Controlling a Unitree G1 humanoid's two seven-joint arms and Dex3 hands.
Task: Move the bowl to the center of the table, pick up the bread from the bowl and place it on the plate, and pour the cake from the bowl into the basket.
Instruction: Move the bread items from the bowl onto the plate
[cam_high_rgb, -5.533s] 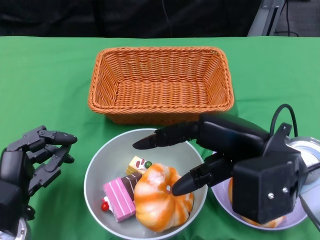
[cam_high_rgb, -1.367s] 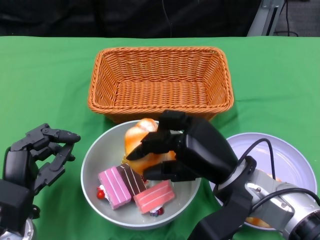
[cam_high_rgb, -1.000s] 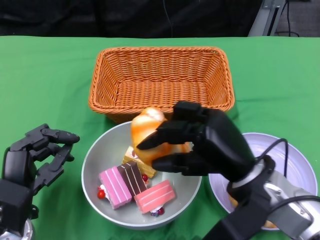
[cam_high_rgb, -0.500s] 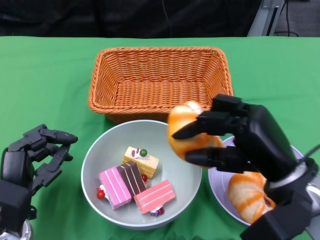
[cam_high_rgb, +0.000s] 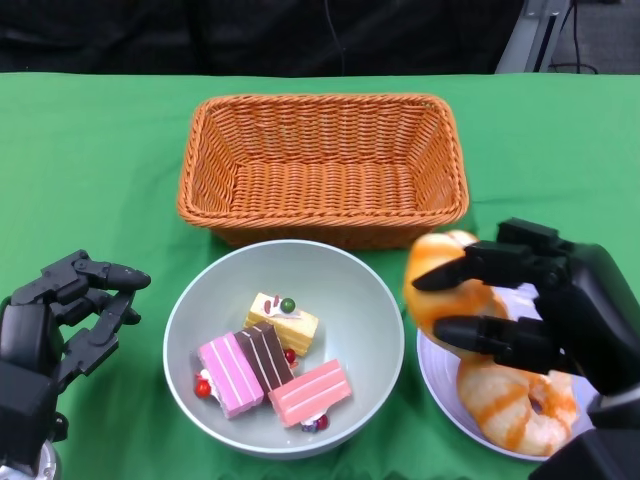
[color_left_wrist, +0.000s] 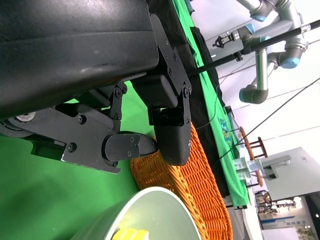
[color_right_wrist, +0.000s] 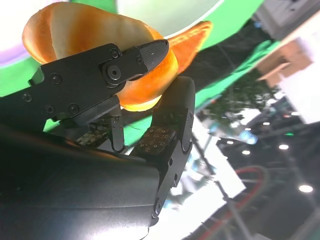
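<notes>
My right hand (cam_high_rgb: 540, 305) grips an orange-and-white bread roll (cam_high_rgb: 440, 290) in the air over the left rim of the lilac plate (cam_high_rgb: 440, 385). The right wrist view shows the same roll (color_right_wrist: 95, 35) between the black fingers (color_right_wrist: 130, 60). A second bread (cam_high_rgb: 515, 405) lies on the plate. The pale green bowl (cam_high_rgb: 370, 300) sits in front of the basket and holds several cake slices (cam_high_rgb: 270, 365). My left hand (cam_high_rgb: 55, 330) hovers left of the bowl, fingers curled and holding nothing. The bowl's rim (color_left_wrist: 150, 197) shows in the left wrist view.
An empty orange wicker basket (cam_high_rgb: 322, 165) stands just behind the bowl, almost touching it; its wall (color_left_wrist: 200, 185) shows in the left wrist view. Green cloth (cam_high_rgb: 90, 170) covers the table. A dark edge runs along the far side.
My right hand lifted the bread roll out of the bowl and carried it right, to above the plate's rim. The cake slices now lie uncovered. The left hand stayed put.
</notes>
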